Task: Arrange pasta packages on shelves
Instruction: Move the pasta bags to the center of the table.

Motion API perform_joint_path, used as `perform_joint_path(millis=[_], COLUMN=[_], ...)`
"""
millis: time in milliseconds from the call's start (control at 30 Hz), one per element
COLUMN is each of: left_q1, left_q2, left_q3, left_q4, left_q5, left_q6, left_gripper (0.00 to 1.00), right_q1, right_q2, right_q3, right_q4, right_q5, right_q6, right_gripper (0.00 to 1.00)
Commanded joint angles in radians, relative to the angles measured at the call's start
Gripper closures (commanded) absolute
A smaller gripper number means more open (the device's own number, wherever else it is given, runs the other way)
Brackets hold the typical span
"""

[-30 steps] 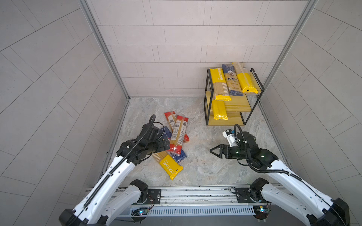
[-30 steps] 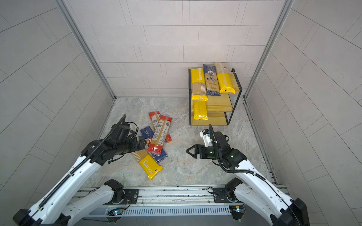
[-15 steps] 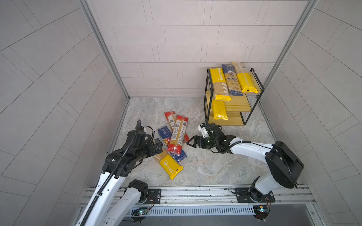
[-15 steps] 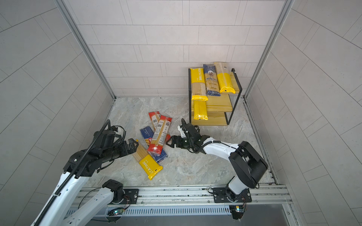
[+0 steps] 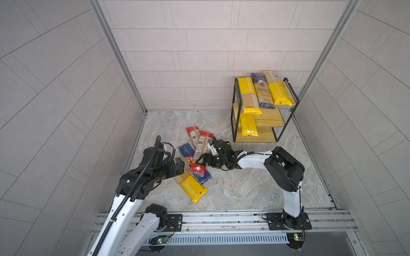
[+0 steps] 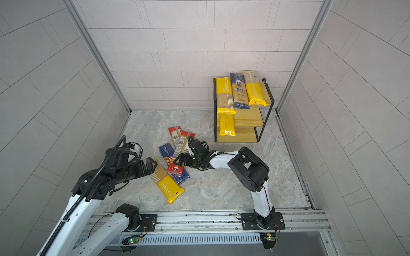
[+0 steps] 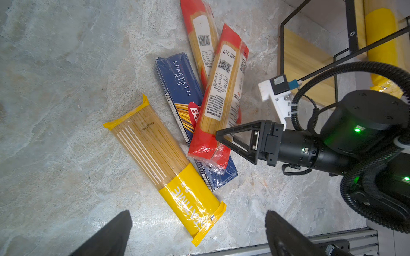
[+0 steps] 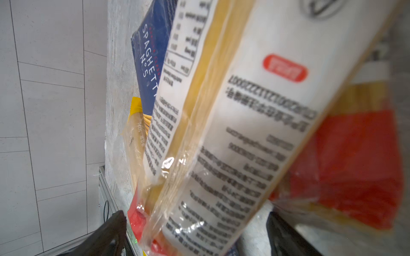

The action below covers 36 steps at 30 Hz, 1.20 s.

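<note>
Moved since a second ago: right arm (image 5: 255,158) has swung out from the near right to the pile's right edge. Left arm (image 5: 142,177) has drawn back toward the near left. The packs lie as they did.
Left fingers (image 6: 153,164): released and empty, hanging over the pile's near-left edge by the yellow PASTATIME pack (image 7: 159,159). They are probably standing clear so the other arm can work.
Pile on counter (image 5: 233,188): centre of the scene. The dark blue pack (image 7: 177,84) lies just right of the yellow one, with red-ended packs crossed over it. The upper red-ended pack (image 7: 221,88) rests on top, so it looks the freest to lift first.
Right fingers (image 7: 240,127): spread, not clenched, set either side of that upper pack's near end. Coming in low and sideways suits pinching a flat pack across its width.
Shelves (image 5: 270,119): far right. The top-tier packs (image 5: 263,90) sit three abreast. A lower yellow pack (image 5: 248,125) keeps left, leaving bare board for the next one.
</note>
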Motion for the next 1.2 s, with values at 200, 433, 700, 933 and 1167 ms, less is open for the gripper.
perform_joint_path(millis=[200,433,700,933,1167], left_q1=[0.015,0.017,0.017,0.018,0.018], left_q2=[-0.013,-0.03,-0.032,-0.032,-0.029], left_q3=[-0.003,0.004,0.003,0.005,0.029], left_q4=[-0.015,-0.032,-0.03,-0.032,-0.037], left_q5=[0.027,0.024,0.024,0.026,0.022], left_q6=[0.022,0.025,0.024,0.019,0.013], left_gripper=[0.0,0.0,0.0,0.0,0.0], right_q1=[0.027,0.029,0.027,0.024,0.02], right_q2=[0.073,0.111,0.061,-0.078,-0.213], right_q3=[0.113,0.13,0.077,-0.009,-0.077], right_q4=[0.005,0.012,-0.003,-0.064,-0.179], right_q5=[-0.008,0.013,0.03,0.03,0.039], right_q6=[0.039,0.059,0.059,0.017,-0.049], right_gripper=[0.1,0.24,0.8,0.91,0.93])
